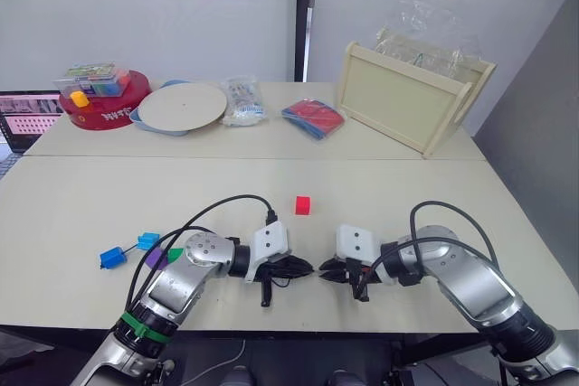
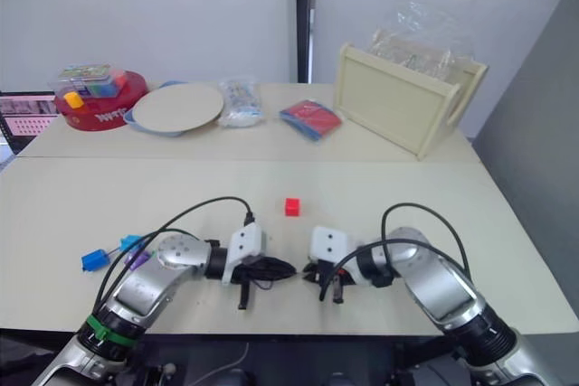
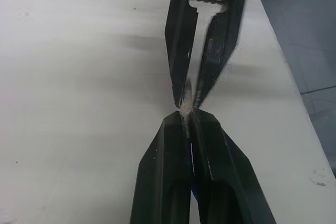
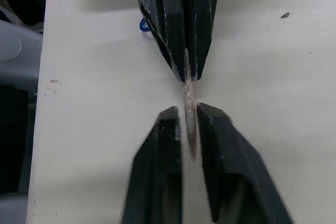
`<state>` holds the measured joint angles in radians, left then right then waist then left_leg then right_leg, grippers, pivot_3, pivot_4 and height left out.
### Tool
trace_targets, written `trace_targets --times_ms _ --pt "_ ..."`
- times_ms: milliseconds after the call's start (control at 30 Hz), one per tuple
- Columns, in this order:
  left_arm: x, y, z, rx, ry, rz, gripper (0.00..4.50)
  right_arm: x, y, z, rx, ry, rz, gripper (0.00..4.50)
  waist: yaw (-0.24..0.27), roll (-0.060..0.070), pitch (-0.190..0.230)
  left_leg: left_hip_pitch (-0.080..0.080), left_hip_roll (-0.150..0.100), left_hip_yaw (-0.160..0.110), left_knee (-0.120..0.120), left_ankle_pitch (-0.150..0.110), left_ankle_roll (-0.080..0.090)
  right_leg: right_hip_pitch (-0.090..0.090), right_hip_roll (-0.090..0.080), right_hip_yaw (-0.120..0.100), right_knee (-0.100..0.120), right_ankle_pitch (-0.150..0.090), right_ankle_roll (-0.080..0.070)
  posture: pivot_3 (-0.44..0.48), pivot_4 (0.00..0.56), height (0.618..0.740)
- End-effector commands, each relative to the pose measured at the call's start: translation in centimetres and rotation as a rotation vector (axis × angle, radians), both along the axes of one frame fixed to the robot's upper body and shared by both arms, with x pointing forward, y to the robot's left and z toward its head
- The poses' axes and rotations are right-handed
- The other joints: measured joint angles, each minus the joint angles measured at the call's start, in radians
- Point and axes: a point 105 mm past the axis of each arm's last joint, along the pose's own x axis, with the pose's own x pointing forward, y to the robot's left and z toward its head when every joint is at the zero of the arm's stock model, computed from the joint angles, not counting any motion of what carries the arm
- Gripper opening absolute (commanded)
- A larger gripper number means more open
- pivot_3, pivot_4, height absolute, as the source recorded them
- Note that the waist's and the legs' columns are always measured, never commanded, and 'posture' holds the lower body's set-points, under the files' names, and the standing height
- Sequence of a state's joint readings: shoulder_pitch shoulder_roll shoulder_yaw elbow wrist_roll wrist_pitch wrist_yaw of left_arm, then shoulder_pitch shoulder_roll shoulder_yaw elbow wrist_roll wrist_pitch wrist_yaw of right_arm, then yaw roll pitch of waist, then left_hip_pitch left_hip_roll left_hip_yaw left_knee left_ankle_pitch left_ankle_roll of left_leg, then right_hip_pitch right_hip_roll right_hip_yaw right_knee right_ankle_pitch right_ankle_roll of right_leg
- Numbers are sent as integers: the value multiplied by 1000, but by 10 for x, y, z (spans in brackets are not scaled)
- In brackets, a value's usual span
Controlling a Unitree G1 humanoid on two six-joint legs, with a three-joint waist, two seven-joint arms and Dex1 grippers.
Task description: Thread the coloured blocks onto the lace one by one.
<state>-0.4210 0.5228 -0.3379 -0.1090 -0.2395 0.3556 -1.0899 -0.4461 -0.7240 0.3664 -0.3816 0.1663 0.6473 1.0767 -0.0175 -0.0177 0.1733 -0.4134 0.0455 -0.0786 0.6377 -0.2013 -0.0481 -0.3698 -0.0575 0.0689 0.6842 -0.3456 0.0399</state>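
My left gripper (image 1: pixel 303 269) and right gripper (image 1: pixel 327 273) meet tip to tip near the table's (image 1: pixel 81 205) front edge, the left pinching the lace's pale tip (image 4: pixel 188 99), the right slightly open around it. The red block (image 1: pixel 302 204) sits just behind them; two blue blocks (image 1: pixel 127 251) lie at my left. At the back, a wooden tray (image 1: pixel 407 97) holds clear plastic.

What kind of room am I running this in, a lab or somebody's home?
Probably a lab or test room: pale tables pushed together before a white curtain, with props parked along the back, such as a wooden tray, a round plate and a red tub of toys.
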Motion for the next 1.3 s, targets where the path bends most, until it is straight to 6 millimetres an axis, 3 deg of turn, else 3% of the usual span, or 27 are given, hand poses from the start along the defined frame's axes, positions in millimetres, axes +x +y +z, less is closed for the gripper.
trace_targets --times_ms 33,167,267,300,433,600,967,1167,1300 --pt "1 12 11 -45 10 33 0 -2 -3 17 71 -19 -44 2014 0 0 0 0 0 0 0 0 0 0 0 0 0 0 0 0 150 740" --pt "-2 39 13 -108 87 142 0 14 -22 22 216 -31 -302 3395 -3 0 0 0 1 0 0 0 0 0 0 0 0 0 0 0 150 740" --pt "-3 53 15 -126 98 211 0 25 -18 18 332 -69 -474 4416 -5 0 0 0 1 0 0 0 0 0 0 0 1 0 0 0 150 740" --pt "-4 57 16 -132 103 233 0 26 -12 17 362 -88 -512 4464 -5 0 0 0 1 0 0 0 0 0 0 0 1 0 0 0 150 740" --pt "-7 76 17 -140 121 333 0 42 13 16 538 -164 -783 4464 -16 0 0 1 1 0 -1 0 0 -1 0 1 2 0 0 0 150 740" --pt "-11 87 19 -130 125 387 0 62 37 11 620 -213 -974 4464 -24 0 0 2 0 0 -5 1 -2 -2 0 1 3 0 0 0 150 740" --pt "-15 96 21 -99 124 412 0 100 85 2 654 -279 -1022 4464 -35 0 -1 6 1 0 -12 3 -6 -2 0 1 3 0 0 0 150 740" --pt "-18 99 21 -87 131 418 0 101 104 -4 702 -217 -1012 4464 -42 -1 -1 8 1 0 -12 3 -6 -1 -1 1 3 0 0 0 150 740" --pt "-19 101 21 -77 129 424 0 102 105 -4 746 -197 -1016 3253 -45 -2 -2 9 1 0 -12 3 -6 0 0 1 3 0 0 0 150 740"
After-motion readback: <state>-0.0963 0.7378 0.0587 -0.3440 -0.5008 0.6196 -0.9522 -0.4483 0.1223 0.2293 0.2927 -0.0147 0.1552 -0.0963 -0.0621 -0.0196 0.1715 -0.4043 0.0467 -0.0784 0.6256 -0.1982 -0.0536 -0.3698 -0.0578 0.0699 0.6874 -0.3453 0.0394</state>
